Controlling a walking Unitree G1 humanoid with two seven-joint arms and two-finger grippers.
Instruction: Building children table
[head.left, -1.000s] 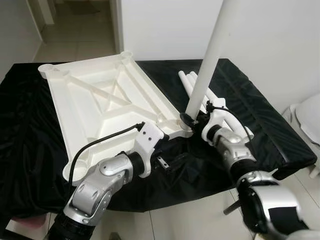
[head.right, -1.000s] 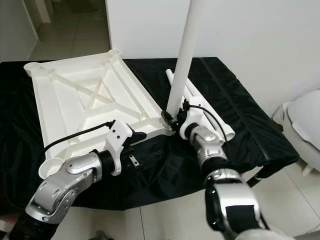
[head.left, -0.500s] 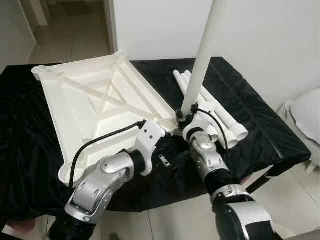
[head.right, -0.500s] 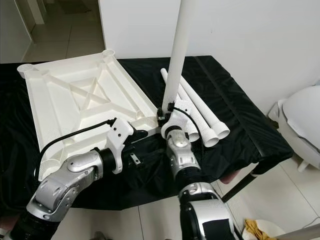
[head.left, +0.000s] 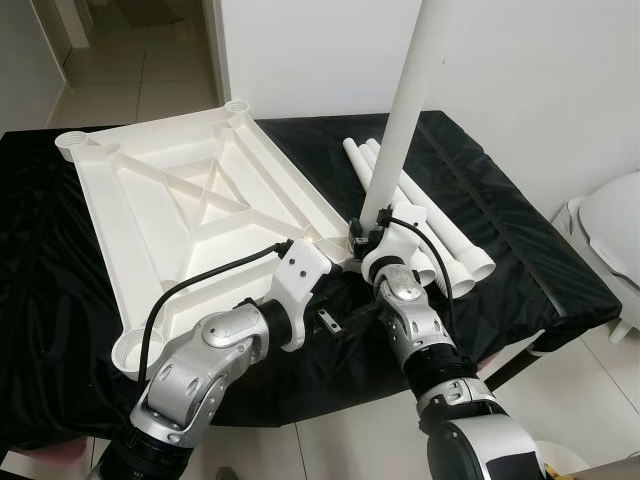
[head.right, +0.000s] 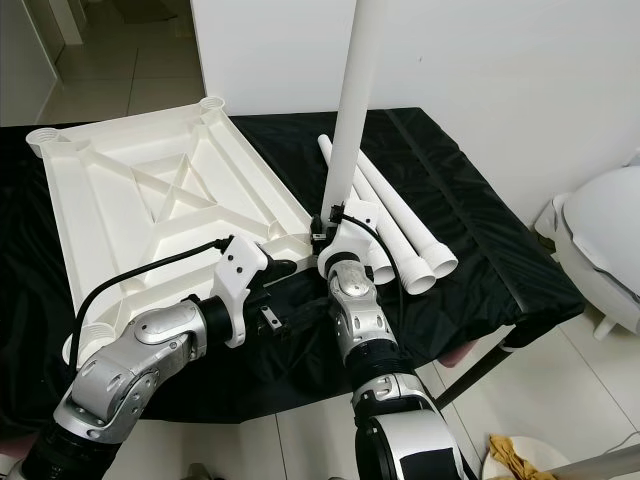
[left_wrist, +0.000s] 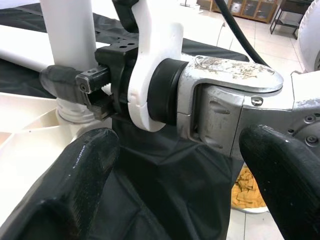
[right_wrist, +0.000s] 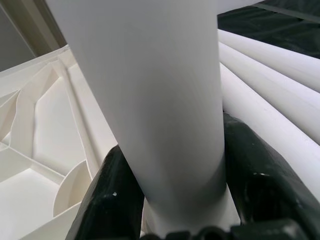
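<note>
Right pincer (head.left: 362, 228) is clenched around the base of a white table leg (head.left: 403, 105), which stands upright in the near corner socket of the upside-down white tabletop (head.left: 190, 210). Left pincer (head.left: 335, 322) hangs released just beside that corner, its black fingers (left_wrist: 82, 172) spread apart over the black cloth (head.left: 520, 230) covering the worktop, gripping nothing. Three more white legs (head.left: 440, 235) lie side by side on the cloth, just beyond the upright one.
</note>
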